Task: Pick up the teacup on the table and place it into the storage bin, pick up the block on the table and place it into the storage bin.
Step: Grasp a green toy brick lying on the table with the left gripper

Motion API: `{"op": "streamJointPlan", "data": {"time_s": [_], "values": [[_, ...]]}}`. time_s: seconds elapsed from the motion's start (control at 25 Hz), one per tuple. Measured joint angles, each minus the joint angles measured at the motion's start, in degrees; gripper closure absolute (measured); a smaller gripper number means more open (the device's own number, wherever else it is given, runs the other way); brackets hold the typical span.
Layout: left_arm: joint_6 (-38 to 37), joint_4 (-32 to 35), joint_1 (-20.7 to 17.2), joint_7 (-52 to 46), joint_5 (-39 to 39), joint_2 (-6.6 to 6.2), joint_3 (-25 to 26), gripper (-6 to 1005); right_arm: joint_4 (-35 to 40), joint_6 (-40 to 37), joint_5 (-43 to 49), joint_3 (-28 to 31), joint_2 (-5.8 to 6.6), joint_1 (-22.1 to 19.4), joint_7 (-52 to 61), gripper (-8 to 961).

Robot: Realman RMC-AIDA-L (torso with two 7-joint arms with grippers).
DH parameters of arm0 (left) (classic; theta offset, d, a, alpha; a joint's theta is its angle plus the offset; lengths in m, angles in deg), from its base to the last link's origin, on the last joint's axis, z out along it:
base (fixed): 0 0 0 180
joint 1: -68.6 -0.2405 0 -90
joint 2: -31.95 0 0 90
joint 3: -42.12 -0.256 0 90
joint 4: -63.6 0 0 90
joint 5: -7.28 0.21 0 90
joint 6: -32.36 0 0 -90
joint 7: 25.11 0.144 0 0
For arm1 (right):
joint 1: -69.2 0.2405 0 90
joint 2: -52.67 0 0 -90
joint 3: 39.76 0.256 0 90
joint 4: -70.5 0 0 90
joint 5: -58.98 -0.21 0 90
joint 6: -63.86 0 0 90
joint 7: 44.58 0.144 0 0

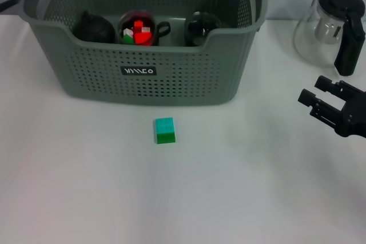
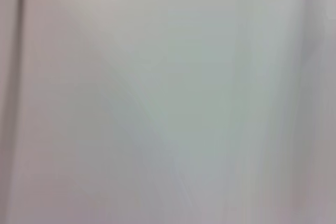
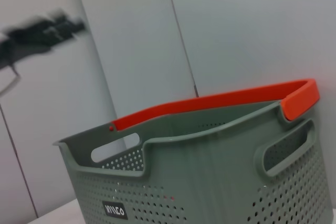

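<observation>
In the head view, the large grey-green perforated plastic storage bin [image 1: 143, 55] fills the 12 o'clock part of the white table [image 1: 86, 187], its top rim and orange handle clips cut off by the frame edge. Inside it stand three dark rounded vessels: the middle one is a dark teacup [image 1: 139, 28] holding red, white and green pieces, while the two flanking it are too shadowed to identify. One block [image 1: 164, 130], turquoise on top and green below, sits on the table at 6 o'clock from the bin, apart from its front wall. One clear glass teapot with a black lid and handle [image 1: 337, 30] stands at 3 o'clock from the bin, partly cut off. The black right gripper [image 1: 320, 102] hovers at 3 o'clock from the block, well apart, its fingers slightly spread and holding nothing.

The left wrist view shows only a pale blurred surface; the left gripper appears blurred at the upper left of the right wrist view.

The right wrist view shows the bin's front with its black label [image 3: 114, 211] and one orange handle [image 3: 220, 103], its lower part cut off.
</observation>
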Motion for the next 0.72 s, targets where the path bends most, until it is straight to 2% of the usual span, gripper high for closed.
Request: {"op": "streamJointPlan", "data": {"time_s": [0.08, 0.12, 0.16, 0.24, 0.36, 0.56, 0.72], "values": [[-10.6, -8.3, 0.5, 3.6, -5.8, -1.94, 4.1, 257, -0.1, 0.0, 0.0, 0.0, -0.04, 0.0, -0.1, 313], [-14.7, -12.5, 0.6, 6.6, -6.9, -2.44, 6.1, 259, -0.1, -0.1, 0.0, 0.0, -0.05, 0.0, -0.1, 313], [-17.9, -16.8, 0.5, 11.0, -6.6, -2.84, 8.0, 261, -0.1, -0.1, 0.0, 0.0, -0.05, 0.0, -0.1, 313], [-20.4, -22.0, -0.5, 17.5, -3.5, -2.83, 9.7, 264, -0.1, -0.1, 0.1, 0.0, 0.01, 0.1, 0.1, 312], [-19.7, -25.6, -3.0, 24.0, 4.9, -1.7, 9.7, 264, -0.2, -0.3, 0.3, 0.0, 0.15, 0.1, 0.2, 312], [-19.0, -26.0, -7.6, 30.2, 14.8, 0.93, 9.3, 264, -0.1, -0.8, 0.1, 0.0, 0.09, -0.3, 0.2, 312], [-18.0, -25.7, -8.2, 31.4, 22.4, 1.1, 9.1, 264, -0.3, -1.3, 0.2, 0.0, 0.34, -0.3, 0.6, 312]]}}
